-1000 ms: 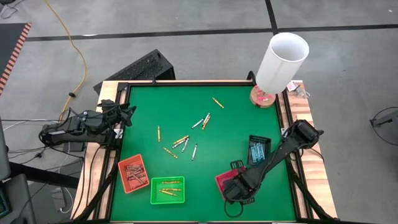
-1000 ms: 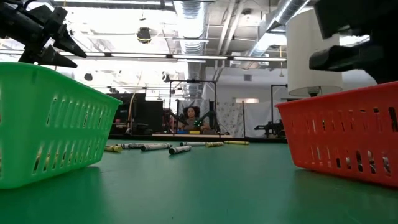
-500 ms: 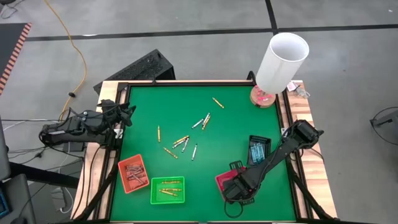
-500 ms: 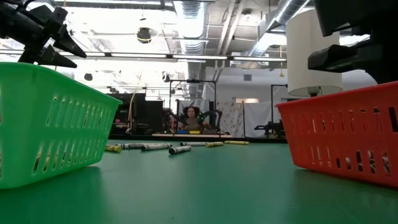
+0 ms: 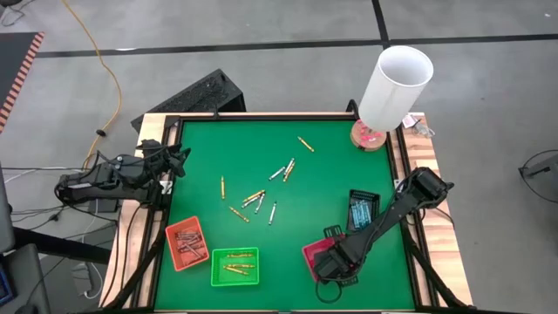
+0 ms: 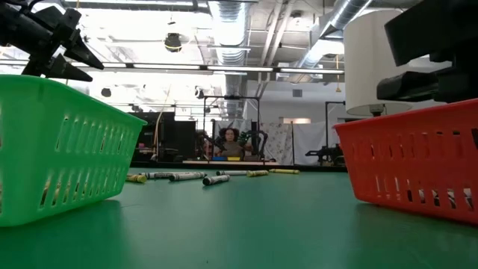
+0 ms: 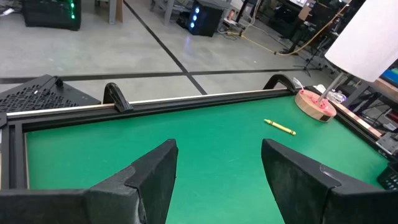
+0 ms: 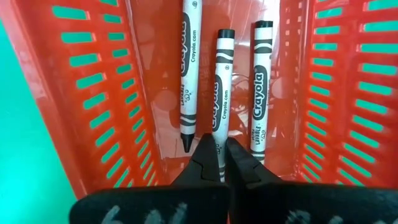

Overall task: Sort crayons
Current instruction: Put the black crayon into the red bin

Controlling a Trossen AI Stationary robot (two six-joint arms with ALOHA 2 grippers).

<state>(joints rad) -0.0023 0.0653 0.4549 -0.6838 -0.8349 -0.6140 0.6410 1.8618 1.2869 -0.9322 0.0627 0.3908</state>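
My right gripper (image 8: 221, 160) points down into the red tray (image 8: 93, 93) near the table's front right (image 5: 309, 253), shut on a silvery crayon (image 8: 219, 93). Two more silvery crayons (image 8: 188, 74) (image 8: 260, 87) lie on the tray's floor on either side of it. Several loose crayons (image 5: 257, 199) lie on the green mat mid-table, and one yellow crayon (image 5: 305, 144) lies farther back. My left gripper (image 5: 179, 161) waits open at the table's left edge, raised, with nothing between its fingers (image 7: 155, 174). My right gripper pinches the silvery crayon's near end (image 8: 218, 144) between its two fingers, from above, pointing down. The crayon runs out from the fingertips alongside the two that lie in the red tray. I cannot tell whether it rests on the tray's floor.
An orange tray (image 5: 187, 243) and a green tray (image 5: 234, 266) with crayons stand at the front left. A black tray (image 5: 363, 209) with light blue crayons is at the right. A tall white cylinder (image 5: 394, 87) on a round base stands at the far right corner.
My right gripper has sunk a little into the red tray, still shut on the silvery crayon.
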